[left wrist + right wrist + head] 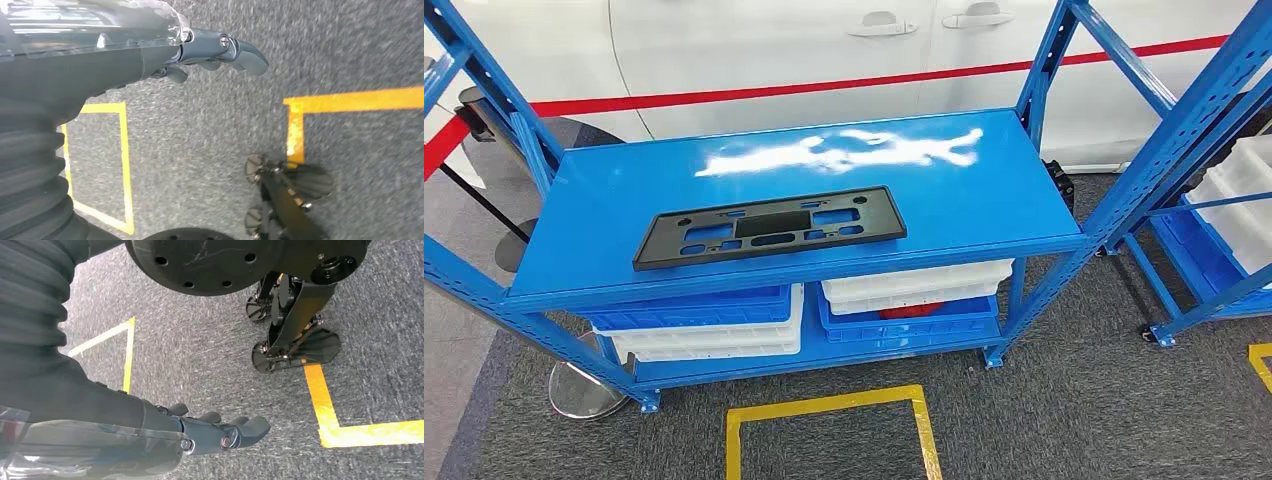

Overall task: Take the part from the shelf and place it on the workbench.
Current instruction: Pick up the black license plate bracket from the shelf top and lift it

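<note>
Black part (770, 227) flat on blue shelf (984, 190). Left hand (210, 52), right hand (215, 432) hang empty, fingers loosely spread. I raise both, grip part's long edges evenly.

A black part (770, 227) lies flat on the blue shelf (984, 190).

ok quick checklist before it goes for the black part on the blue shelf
1. Black part flat on the blue shelf's top, near the front edge: ok.
2. Nothing lying on the part: ok.
3. Left hand holds nothing, hanging over the carpet: ok.
4. Right hand holds nothing: ok.
5. Hands raised to shelf height: not ok, both hang low.
6. Workbench located: cannot tell.
</note>
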